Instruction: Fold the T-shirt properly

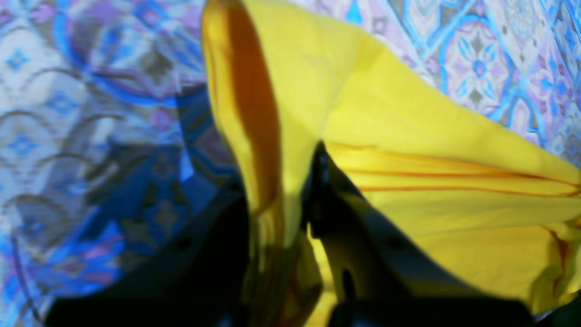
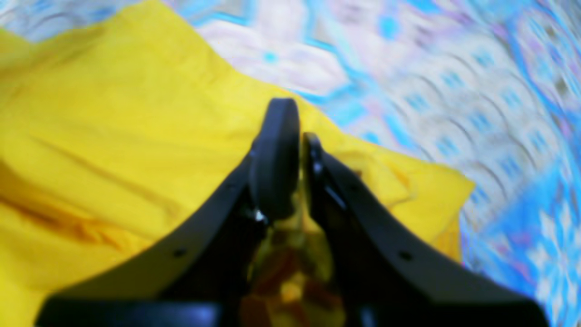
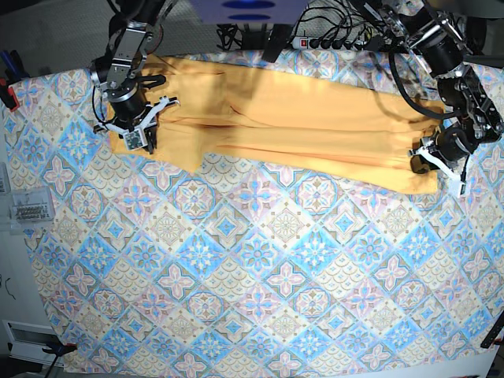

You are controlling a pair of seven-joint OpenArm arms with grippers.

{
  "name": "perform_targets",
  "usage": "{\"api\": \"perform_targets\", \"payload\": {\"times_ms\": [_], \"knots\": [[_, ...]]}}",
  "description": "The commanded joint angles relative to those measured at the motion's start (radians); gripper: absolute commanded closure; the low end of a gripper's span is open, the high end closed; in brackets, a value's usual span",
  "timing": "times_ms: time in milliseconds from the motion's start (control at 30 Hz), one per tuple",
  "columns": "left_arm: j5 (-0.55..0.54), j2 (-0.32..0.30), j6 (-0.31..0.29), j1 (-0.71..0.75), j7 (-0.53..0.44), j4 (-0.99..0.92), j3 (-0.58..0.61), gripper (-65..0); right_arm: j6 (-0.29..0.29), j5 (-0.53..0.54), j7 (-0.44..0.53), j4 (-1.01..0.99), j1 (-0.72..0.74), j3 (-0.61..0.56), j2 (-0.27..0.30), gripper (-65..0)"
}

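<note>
Fingers (image 2: 274,154) of the right gripper (image 2: 297,136) nearly together, with what looks like a pinch of yellow fabric in the narrow gap; fingers (image 1: 324,175) of the left gripper (image 1: 283,190) clamped on a raised fold of the T-shirt (image 3: 299,126), with the cloth standing up between them like a tent. Gripped at opposite ends, by the look of it, so as to carry one long edge over in a single even fold without dragging the thin fabric into wrinkles. Laid out as a long band across the far side of the table, already doubled lengthwise judging by the layered hems in the left wrist view, one end under the right gripper (image 3: 134,130), the other under the left gripper (image 3: 431,161). Slightly lifted at both ends, flat in the middle. Underneath, a blue-and-pink tile-patterned cloth (image 3: 260,268) over the whole table, smooth and bare on the near side, leaving plenty of room to bring the fold forward. Beyond the far edge, a tangle of black cables and a power strip (image 3: 331,39); at the left side, a clear box of small parts (image 3: 30,209) and a red clamp (image 3: 8,94) on the table's edge.
</note>
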Motion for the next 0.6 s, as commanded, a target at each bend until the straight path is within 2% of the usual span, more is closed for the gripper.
{"api": "perform_targets", "payload": {"times_ms": [0, 133, 233, 367, 567], "knots": [[-0.011, -0.026, 0.007, -0.016, -0.029, 0.017, -0.013, 0.0, 0.015, -0.019, -0.024, 0.007, -0.001, -0.02, -0.001, -4.5], [-0.012, -0.033, 0.007, -0.014, -0.022, 0.021, -0.039, 0.0, 0.015, -0.019, -0.027, 0.014, -0.001, -0.066, -0.001, -4.5], [-0.014, -0.025, 0.007, 0.02, -0.022, 0.095, -0.04, 0.0, 0.015, -0.017, -0.027, 0.007, -0.001, -0.066, -0.001, -4.5], [-0.031, 0.041, 0.007, 0.078, -0.017, 0.257, -0.032, 0.0, 0.015, 0.013, -0.027, 0.004, 0.001, -0.064, -0.001, -4.5], [-0.031, 0.148, 0.007, 0.079, 0.086, 0.359, -0.031, 0.0, 0.015, 0.039, -0.029, 0.002, 0.001, -0.064, -0.001, -4.5]]}}
